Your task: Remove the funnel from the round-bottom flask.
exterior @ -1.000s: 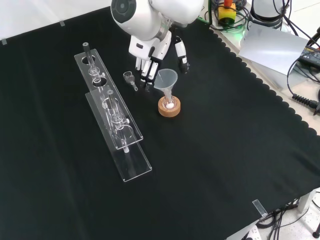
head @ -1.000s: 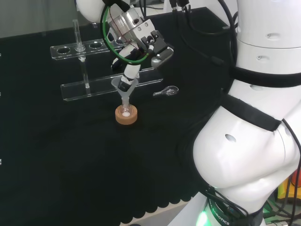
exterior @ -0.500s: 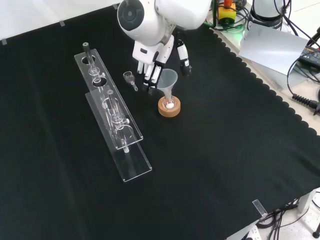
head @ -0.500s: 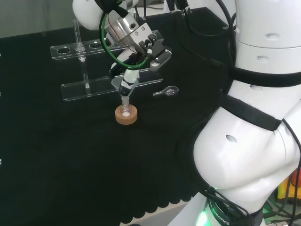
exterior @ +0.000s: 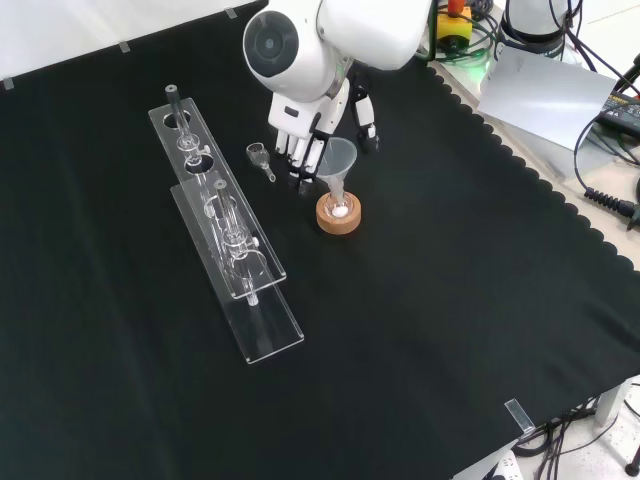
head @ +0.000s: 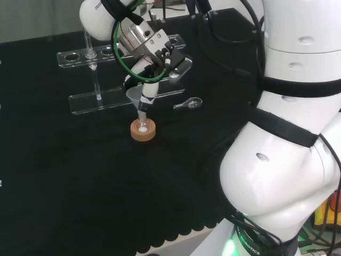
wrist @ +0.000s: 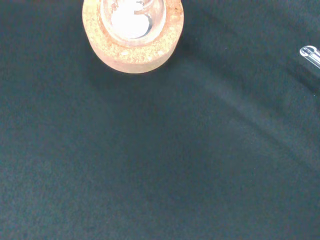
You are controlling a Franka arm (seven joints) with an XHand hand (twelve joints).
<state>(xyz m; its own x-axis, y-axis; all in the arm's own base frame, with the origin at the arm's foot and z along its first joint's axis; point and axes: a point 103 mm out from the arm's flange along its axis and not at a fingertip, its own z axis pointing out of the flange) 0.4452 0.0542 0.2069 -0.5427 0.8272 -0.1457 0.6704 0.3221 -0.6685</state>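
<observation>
One funnel [exterior: 336, 160] sits stem-down in the round-bottom flask [exterior: 339, 207] on its cork ring [exterior: 338, 218], upper centre of the front view. The hand [exterior: 305, 135], fingers straight and spread, brackets its cone without visibly pinching. Judged step: closing in to grasp; next, pinch the cone and lift straight up.

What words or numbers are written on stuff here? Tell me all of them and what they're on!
Dark print on the arm's upper white link: cut off at the view's edge, not readable.
Dark print on the arm's base: "ROBOTICS", partly cut off.
funnel, flask, cork ring, clear rack: no writing visible.
</observation>
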